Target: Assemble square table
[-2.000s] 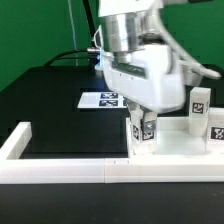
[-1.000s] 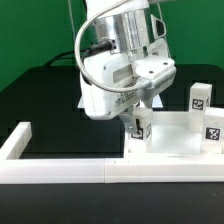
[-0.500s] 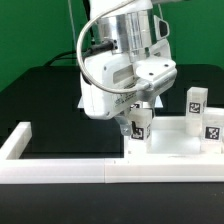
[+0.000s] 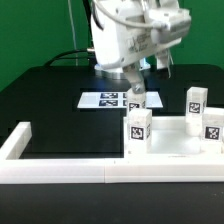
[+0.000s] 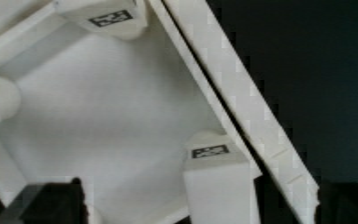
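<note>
Arm: raised above the table, wrist bulk high in the exterior view, gripper (image 4: 133, 97) pointing down over the near left corner of the square table top (image 4: 172, 146).
Gripper state: fingers (image 5: 51, 200) apart, nothing between them in the wrist view; dark tips visible at the frame edge.
Table top: white tray with raised rim, sits toward the exterior view's right, just behind the border rail (image 4: 70, 171).
Leg blocks: front one (image 4: 137, 127) upright at the tray's near corner, just below the gripper, not touched; two more (image 4: 196, 100) (image 4: 212, 124) upright further to the exterior view's right.
Marker board: (image 4: 103, 100) flat on the black table (image 4: 50, 100), behind the gripper.
Wrist view: tray rim (image 5: 220, 90) runs diagonally, tagged leg (image 5: 211, 165) stands inside it.
</note>
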`<state>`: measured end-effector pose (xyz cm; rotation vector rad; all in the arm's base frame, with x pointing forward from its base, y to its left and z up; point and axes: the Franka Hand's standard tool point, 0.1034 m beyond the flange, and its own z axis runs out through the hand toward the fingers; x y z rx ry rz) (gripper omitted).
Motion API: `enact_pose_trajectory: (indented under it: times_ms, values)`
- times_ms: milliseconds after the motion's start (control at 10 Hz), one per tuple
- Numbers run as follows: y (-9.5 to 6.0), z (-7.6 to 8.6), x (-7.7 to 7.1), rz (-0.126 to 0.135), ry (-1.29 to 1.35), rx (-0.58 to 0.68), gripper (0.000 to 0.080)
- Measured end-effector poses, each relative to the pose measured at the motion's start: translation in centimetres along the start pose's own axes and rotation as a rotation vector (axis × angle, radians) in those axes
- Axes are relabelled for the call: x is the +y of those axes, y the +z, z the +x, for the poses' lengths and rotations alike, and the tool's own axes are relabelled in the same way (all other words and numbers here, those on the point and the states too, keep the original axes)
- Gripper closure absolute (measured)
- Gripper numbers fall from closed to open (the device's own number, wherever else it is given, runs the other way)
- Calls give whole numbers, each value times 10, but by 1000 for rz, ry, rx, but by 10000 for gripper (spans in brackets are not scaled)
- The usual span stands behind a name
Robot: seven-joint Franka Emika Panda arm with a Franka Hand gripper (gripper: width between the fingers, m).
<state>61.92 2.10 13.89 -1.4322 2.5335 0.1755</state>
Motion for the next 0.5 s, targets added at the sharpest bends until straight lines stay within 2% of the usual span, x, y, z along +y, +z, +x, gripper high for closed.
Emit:
enact_pose_trajectory:
  times_ms: [100,500]
  values:
    - [5,3,1,-4,0,6,151]
    - [7,4,2,-7,-1,10,151]
